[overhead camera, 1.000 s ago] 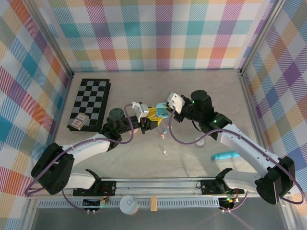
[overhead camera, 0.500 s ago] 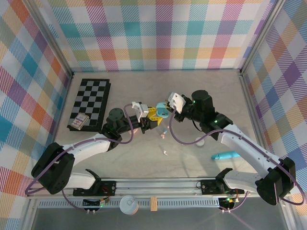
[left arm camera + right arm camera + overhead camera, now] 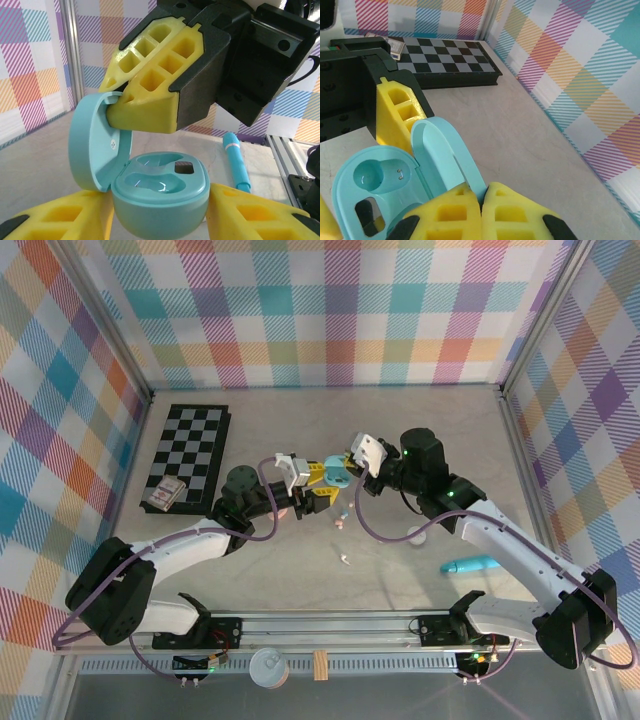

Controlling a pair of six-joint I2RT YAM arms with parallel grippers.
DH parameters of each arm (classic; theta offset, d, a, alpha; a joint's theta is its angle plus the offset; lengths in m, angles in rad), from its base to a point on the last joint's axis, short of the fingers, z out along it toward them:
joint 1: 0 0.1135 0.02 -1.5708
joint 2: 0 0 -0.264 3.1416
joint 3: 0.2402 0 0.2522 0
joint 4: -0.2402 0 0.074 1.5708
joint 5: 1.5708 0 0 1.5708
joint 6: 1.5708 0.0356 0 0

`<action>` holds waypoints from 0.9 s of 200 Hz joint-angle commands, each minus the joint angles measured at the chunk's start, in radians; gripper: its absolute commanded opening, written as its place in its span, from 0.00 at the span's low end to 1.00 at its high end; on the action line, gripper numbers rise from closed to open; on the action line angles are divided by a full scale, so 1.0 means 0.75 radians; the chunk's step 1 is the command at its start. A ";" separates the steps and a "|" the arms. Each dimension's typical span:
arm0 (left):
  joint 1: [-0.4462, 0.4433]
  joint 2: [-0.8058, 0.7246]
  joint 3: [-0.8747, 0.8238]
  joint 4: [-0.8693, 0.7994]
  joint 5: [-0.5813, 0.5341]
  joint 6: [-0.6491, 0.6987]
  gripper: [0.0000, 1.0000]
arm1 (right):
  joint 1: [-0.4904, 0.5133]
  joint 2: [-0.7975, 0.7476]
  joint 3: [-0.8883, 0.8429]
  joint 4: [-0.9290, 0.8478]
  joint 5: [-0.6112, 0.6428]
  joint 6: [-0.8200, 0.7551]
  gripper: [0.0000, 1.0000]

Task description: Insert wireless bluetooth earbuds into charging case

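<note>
**Top view:** The charging case (image 3: 335, 475) is showing as little more than a turquoise speck, mostly in view between the two grippers meeting mid-table. The earbuds (image 3: 339, 523) are lying on the table (image 3: 430, 430) just in front, pink and white flecks too small to make out. The left gripper (image 3: 320, 491) is reaching in from the left and the right gripper (image 3: 342, 476) from the right, both arms stretching forward.

**Left wrist view:** The bottom edge is cropping the left fingers (image 3: 60, 222), which are bracketing the case's base without gripping it. The lid (image 3: 95, 140) is standing open. A turquoise tube (image 3: 235, 160) is lying behind.

**Right wrist view:** The right fingers (image 3: 512, 212), partly cut off, are pressing together on the lid's rim. A chessboard (image 3: 450, 60) is lying beyond.
</note>
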 commanded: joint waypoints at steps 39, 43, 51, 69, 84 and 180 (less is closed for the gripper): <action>-0.001 0.011 -0.001 0.081 0.018 0.002 0.52 | 0.011 -0.014 0.022 0.042 -0.094 0.047 0.00; -0.001 0.011 -0.001 0.081 0.020 0.002 0.50 | 0.010 -0.016 0.022 0.040 -0.094 0.047 0.00; -0.001 0.011 -0.001 0.082 0.022 -0.002 0.48 | 0.010 -0.014 0.022 0.038 -0.093 0.045 0.00; -0.001 0.013 -0.001 0.083 0.024 -0.003 0.44 | 0.011 -0.017 0.021 0.037 -0.094 0.045 0.00; -0.001 0.014 -0.001 0.084 0.025 -0.003 0.41 | 0.010 -0.018 0.020 0.034 -0.092 0.045 0.00; 0.008 0.015 -0.038 0.143 0.024 0.003 0.36 | 0.010 -0.068 0.008 0.048 -0.056 0.070 0.35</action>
